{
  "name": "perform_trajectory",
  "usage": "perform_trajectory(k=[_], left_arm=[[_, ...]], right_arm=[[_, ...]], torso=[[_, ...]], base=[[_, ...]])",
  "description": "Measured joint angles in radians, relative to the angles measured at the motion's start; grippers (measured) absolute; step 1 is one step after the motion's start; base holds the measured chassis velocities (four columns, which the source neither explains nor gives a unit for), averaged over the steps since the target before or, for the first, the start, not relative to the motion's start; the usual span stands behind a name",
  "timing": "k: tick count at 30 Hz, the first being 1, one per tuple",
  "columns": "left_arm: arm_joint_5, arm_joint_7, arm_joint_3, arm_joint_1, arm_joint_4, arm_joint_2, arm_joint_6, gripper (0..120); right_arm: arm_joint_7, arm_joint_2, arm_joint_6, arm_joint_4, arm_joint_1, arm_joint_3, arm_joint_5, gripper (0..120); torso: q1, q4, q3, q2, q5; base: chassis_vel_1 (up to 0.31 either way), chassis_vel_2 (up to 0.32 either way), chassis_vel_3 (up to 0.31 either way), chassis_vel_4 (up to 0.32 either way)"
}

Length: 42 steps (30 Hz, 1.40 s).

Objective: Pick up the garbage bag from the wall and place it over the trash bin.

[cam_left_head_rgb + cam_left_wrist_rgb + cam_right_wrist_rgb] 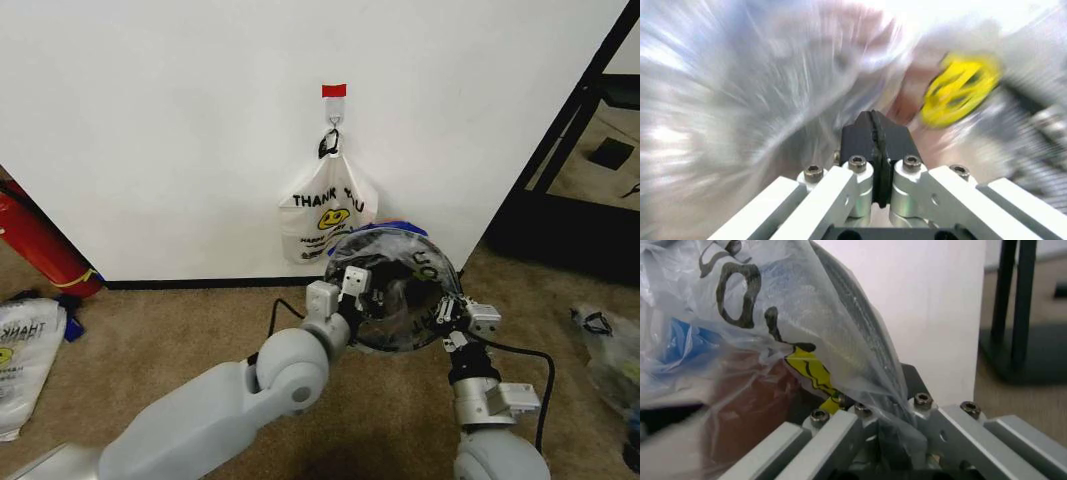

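Observation:
The garbage bag (410, 262), clear film with blue patches and black lettering, is spread across the top of the black mesh trash bin (392, 318), which stands on the carpet by the wall (150, 120). My left gripper (352, 285) is over the bin's opening. In the left wrist view its pads (863, 137) press together with bag film (740, 100) and the yellow smiley (960, 90) close around them. My right gripper (462, 318) is at the right rim. In the right wrist view the bag (773, 315) is pulled taut into the right gripper (890, 415), beside the mesh rim (860, 305).
A white opaque THANK YOU bag (320, 215) hangs on the hook (333, 122) under red tape, right behind the bin. A red extinguisher (35, 245) leans at far left. More bags lie on the floor at left (25, 350) and right (610, 350). A black frame (580, 110) stands at right.

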Motion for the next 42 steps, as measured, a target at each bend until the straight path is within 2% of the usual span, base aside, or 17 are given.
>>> perform_trajectory(k=[4, 8, 13, 19, 25, 35, 39, 42], left_arm=[[-0.004, 0.001, -0.004, -0.007, -0.019, -0.005, -0.003, 0], [-0.002, -0.006, 0.016, -0.028, 0.009, -0.042, -0.004, 0], [0.000, -0.026, 0.058, -0.067, 0.089, -0.103, -0.008, 0], [0.000, -0.050, 0.075, -0.094, 0.162, -0.145, -0.012, 0], [0.016, -0.064, 0.083, -0.095, 0.193, -0.156, -0.007, 0], [0.048, -0.112, 0.109, -0.092, 0.169, -0.124, 0.119, 0], [0.047, -0.087, 0.098, -0.092, 0.140, -0.118, 0.072, 0], [0.036, -0.050, 0.084, -0.099, 0.115, -0.112, -0.006, 0]], right_arm=[[0.013, 0.013, -0.015, -0.008, 0.009, -0.007, 0.025, 0], [0.012, 0.022, -0.015, -0.008, 0.009, -0.015, 0.016, 0], [0.003, 0.029, -0.002, 0.006, 0.001, -0.023, -0.017, 0], [-0.019, 0.029, 0.030, 0.017, -0.008, -0.029, -0.071, 0], [-0.018, 0.031, 0.028, 0.020, -0.004, -0.035, -0.050, 0], [-0.006, 0.037, 0.018, 0.014, 0.006, -0.033, -0.023, 0], [-0.003, 0.037, 0.018, 0.014, 0.004, -0.027, -0.015, 0], [-0.001, 0.039, 0.018, 0.014, 0.002, -0.024, -0.012, 0]], torso=[[0.000, 0.0000, 0.000, 0.000, -0.0001], [0.000, -0.0003, 0.000, 0.000, -0.0001], [0.000, -0.0002, 0.000, 0.000, 0.0000], [0.000, -0.0002, 0.000, 0.000, 0.0000], [0.000, -0.0001, 0.000, 0.000, 0.0000], [0.000, -0.0001, 0.000, 0.000, -0.0001], [0.000, -0.0001, 0.000, 0.000, -0.0002], [0.000, -0.0002, 0.000, 0.000, -0.0002]], base=[[0.000, 0.000, 0.000, 0.000], [0.000, 0.000, 0.000, 0.000], [0.000, 0.000, 0.000, 0.000], [0.000, 0.000, 0.000, 0.000], [0.000, 0.000, 0.000, 0.000], [0.000, 0.000, 0.000, 0.000], [0.000, 0.000, 0.000, 0.000], [0.000, 0.000, 0.000, 0.000]])
